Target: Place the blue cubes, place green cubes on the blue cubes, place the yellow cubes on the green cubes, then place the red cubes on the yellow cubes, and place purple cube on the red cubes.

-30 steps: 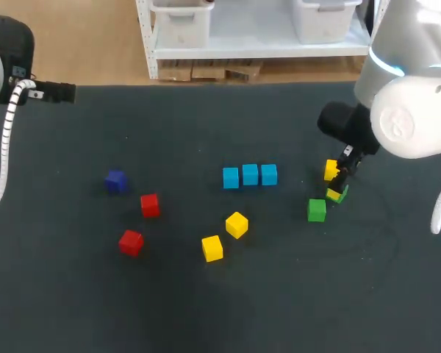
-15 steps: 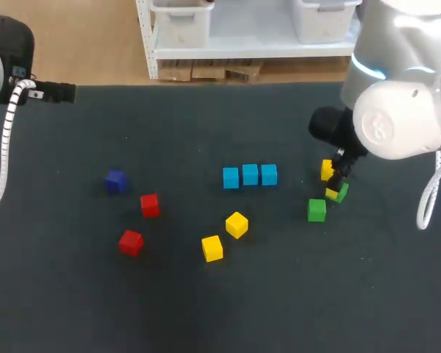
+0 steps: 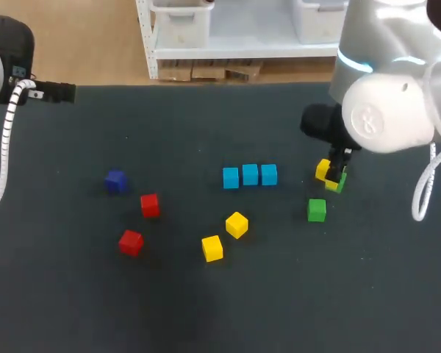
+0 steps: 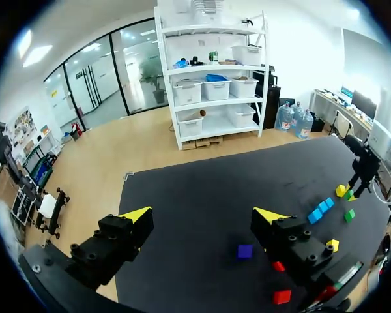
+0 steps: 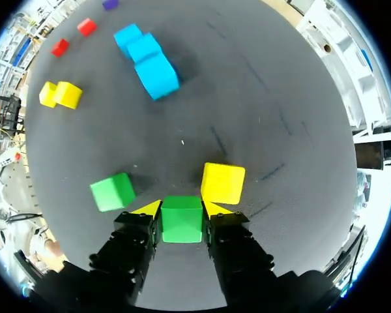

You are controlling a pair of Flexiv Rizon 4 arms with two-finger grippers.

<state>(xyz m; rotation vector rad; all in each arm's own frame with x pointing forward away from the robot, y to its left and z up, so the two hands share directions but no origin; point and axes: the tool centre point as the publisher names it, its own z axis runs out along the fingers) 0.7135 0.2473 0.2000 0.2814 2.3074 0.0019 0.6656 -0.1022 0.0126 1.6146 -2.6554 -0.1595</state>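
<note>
Dark matte tabletop, right end effector pinching smooth green cube, left end effector spread

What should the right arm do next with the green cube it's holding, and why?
Probably carry it over to the blue cubes: the right gripper is shut on the green cube, the three blue cubes sit in a row with nothing on them, and green goes on blue.

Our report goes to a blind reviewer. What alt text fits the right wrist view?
The right gripper is shut on a green cube. A yellow cube lies just ahead of the fingers, a second green cube beside them; three blue cubes sit in a row farther off.
</note>
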